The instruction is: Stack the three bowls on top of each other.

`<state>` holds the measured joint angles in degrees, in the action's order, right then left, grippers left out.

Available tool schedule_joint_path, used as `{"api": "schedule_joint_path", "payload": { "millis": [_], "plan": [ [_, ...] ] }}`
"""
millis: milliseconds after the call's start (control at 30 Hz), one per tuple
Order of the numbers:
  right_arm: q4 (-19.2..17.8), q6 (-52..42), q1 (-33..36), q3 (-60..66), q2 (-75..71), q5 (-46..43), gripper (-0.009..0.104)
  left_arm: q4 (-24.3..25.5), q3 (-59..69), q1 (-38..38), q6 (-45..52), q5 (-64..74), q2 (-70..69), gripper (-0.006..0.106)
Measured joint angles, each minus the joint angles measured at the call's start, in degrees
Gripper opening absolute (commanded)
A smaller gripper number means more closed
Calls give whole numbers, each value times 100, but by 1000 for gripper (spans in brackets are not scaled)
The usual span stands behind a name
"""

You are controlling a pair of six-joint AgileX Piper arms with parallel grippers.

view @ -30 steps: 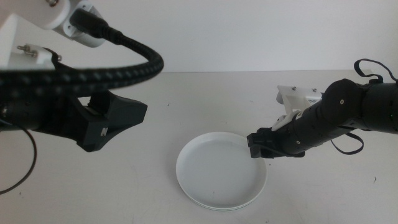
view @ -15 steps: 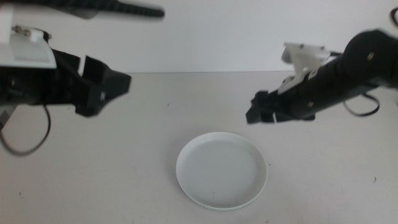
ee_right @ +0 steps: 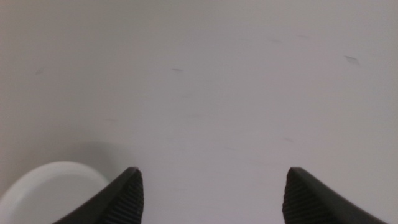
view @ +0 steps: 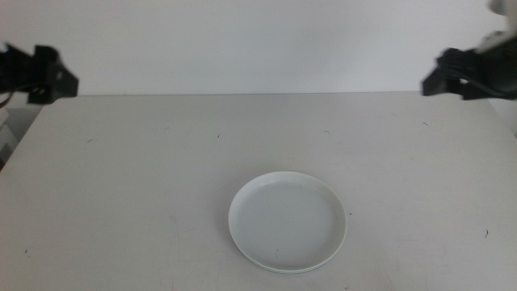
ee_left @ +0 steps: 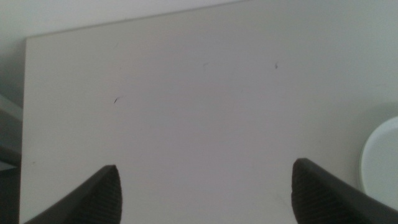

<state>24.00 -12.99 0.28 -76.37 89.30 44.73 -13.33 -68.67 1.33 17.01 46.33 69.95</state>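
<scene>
The white bowl (view: pixel 287 221) is sitting atop the stack at about six o'clock on the table (view: pixel 145 178). The left gripper (view: pixel 44 74) is hanging released at ten o'clock, the right gripper (view: pixel 464 75) likewise spread at two o'clock

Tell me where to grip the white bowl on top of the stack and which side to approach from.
Grip the white bowl by its low rim, one jaw inside, one outside. It lies flat and too wide to span, so only the thin edge offers a hold. Probably come from above at its right edge with the right gripper, now open and away at the table's far right; the left gripper is even farther.
</scene>
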Motion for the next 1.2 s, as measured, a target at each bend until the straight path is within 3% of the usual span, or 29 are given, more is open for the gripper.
{"api": "schedule_joint_path", "payload": {
  "millis": [233,333,733,1200],
  "plan": [
    [5,-540,-293,1508,-1153,-1295,57,-1189,1227,253,1425,-699,-980,102],
    [28,-730,-293,2084,-1774,-1873,57,-1434,1822,257,1659,-1372,-1486,102],
    [94,-1087,-293,3876,-3877,-3316,57,-1559,3789,257,1721,-3002,-3477,102],
    [93,-1330,-287,4008,-4303,-3335,56,-1680,4157,-67,1740,-3649,-3992,102]
  ]
}}
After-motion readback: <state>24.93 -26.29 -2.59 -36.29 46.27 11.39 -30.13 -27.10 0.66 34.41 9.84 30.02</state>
